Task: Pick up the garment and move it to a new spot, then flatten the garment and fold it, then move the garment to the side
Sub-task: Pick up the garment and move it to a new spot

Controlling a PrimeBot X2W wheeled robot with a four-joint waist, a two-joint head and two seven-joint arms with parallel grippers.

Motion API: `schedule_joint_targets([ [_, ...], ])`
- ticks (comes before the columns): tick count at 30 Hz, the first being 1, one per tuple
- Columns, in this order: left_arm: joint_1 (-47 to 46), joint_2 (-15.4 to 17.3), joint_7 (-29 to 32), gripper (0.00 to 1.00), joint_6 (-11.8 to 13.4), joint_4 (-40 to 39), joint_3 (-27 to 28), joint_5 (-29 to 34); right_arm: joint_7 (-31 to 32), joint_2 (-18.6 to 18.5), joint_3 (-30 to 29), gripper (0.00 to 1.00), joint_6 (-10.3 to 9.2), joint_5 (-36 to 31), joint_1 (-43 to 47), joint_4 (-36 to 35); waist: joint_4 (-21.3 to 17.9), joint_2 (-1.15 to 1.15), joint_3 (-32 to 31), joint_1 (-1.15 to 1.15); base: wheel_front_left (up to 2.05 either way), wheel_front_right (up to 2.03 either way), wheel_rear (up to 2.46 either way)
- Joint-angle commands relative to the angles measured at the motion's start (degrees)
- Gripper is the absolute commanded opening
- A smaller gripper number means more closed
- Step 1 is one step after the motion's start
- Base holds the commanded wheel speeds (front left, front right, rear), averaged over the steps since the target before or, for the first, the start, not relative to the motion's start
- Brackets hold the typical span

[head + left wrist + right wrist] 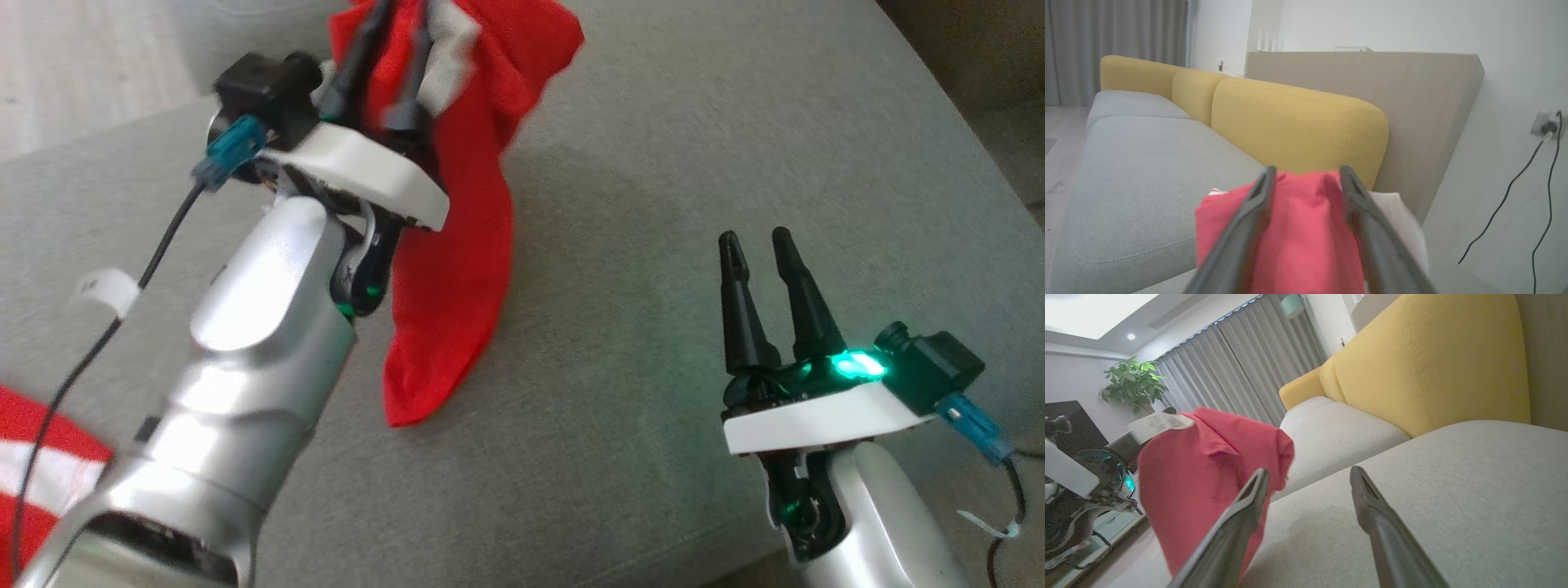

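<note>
Red garment [457,269] bearing a white tag [1161,422] whose print is too small to read. In the head view the garment's upper part is blurred, and the tips of the left gripper [392,49] are cut off by the top edge. The left wrist view shows this gripper's two fingers standing apart with red cloth bunched between them. Whether either finger presses the cloth cannot be told. From there the garment hangs down over the grey sofa seat [653,204], in front of the yellow backrest [1298,122]. The right gripper [755,241] is poised over bare cushion, jaws wide apart, well to the right of the garment. A red-and-white cloth [41,457] at the lower left is cut off by the frame.
</note>
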Motion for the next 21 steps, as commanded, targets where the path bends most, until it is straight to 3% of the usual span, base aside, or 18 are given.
schedule_joint_targets([
  [1,-3.40,1.46,-0.70,1.00,-0.26,-0.19,1.03,1.05,-0.62,-0.23,1.68,1.00,-0.04,0.34,-1.80,-2.02,-1.85,0.00,1.47,-0.01,0.00,0.00,0.00],
  [6,-5.65,1.35,-3.72,1.00,-1.21,6.79,1.19,1.73,-0.62,-0.23,1.05,1.00,-0.04,0.65,-1.78,-2.18,-1.67,0.00,1.38,-0.01,0.00,0.00,0.00],
  [12,-4.35,2.66,-5.49,1.00,-2.33,9.52,2.10,2.19,-0.62,-0.23,-1.69,1.00,-0.04,-0.95,-0.53,-1.88,2.61,0.00,-0.34,-0.01,0.00,0.00,0.00],
  [21,9.48,6.55,-5.77,1.00,-3.46,-2.88,5.31,7.11,-0.62,-0.23,-6.41,1.00,-0.04,-3.67,1.99,-1.43,11.10,0.00,-4.20,-0.01,0.00,0.00,0.00],
])
